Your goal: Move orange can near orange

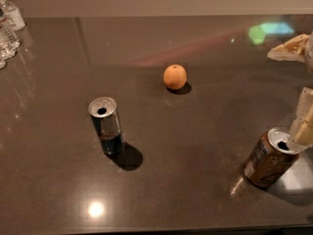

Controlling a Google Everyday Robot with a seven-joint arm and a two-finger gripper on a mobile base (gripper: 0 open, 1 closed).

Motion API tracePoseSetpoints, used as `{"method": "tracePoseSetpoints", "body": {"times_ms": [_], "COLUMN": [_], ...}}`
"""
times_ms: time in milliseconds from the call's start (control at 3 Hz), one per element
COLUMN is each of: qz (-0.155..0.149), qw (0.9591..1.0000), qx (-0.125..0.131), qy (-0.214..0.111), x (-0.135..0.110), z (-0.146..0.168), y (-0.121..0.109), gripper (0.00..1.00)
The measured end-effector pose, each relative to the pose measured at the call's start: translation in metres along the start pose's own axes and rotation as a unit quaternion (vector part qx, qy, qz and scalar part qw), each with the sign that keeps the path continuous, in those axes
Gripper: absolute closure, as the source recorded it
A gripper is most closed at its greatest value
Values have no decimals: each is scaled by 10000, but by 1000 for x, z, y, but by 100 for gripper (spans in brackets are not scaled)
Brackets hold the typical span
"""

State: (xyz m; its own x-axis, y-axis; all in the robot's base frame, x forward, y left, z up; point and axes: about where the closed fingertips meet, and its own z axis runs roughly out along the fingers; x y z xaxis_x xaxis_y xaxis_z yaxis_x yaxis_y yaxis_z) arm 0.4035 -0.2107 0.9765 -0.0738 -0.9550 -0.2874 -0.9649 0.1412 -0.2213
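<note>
Camera view, single entry.

1. Worktop [195, 190]: dark, glossy stone-like surface that filled nearly the whole view. It carried a bright spot of glare [96, 209] near the front edge and a green-blue reflection [269, 32] at the far right.
2. Orange can [270, 159]: brownish-orange drink can with a silver top and open mouth hole. It stood on its base at the front right of the worktop, well apart from the fruit.
3. Orange [174, 77]: small round fruit that lay alone toward the middle rear, with a short shadow to its right.
4. Slim can [106, 125]: dark blue and silver with an opened top. It stood left of centre, well apart from both the orange and the orange can, and its shadow fell to the front right.
5. Gripper [303, 131]: pale, blocky piece that entered at the right edge. Its lower end sat at the rim of the orange can's top. Only part of it showed, but it stood fully open and did not have hold of the can.
6. Water bottles [7, 28]: clear plastic, grouped at the far left corner.
7. Gripper's other finger [288, 50]: pale, at the right edge toward the rear.
</note>
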Motion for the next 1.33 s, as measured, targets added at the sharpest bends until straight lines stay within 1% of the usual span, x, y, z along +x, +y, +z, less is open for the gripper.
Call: {"method": "tracePoseSetpoints", "body": {"times_ms": [333, 667, 1000, 1333], "qz": [-289, -512, -612, -665], "qw": [9993, 9976, 9962, 9952], "qx": [-209, -445, -592, -673], "qy": [-88, -129, -174, -240], "x": [1, 7, 14, 23], "z": [7, 19, 28, 42], "y": [17, 33, 45, 61], "gripper": [0, 0, 0, 0]}}
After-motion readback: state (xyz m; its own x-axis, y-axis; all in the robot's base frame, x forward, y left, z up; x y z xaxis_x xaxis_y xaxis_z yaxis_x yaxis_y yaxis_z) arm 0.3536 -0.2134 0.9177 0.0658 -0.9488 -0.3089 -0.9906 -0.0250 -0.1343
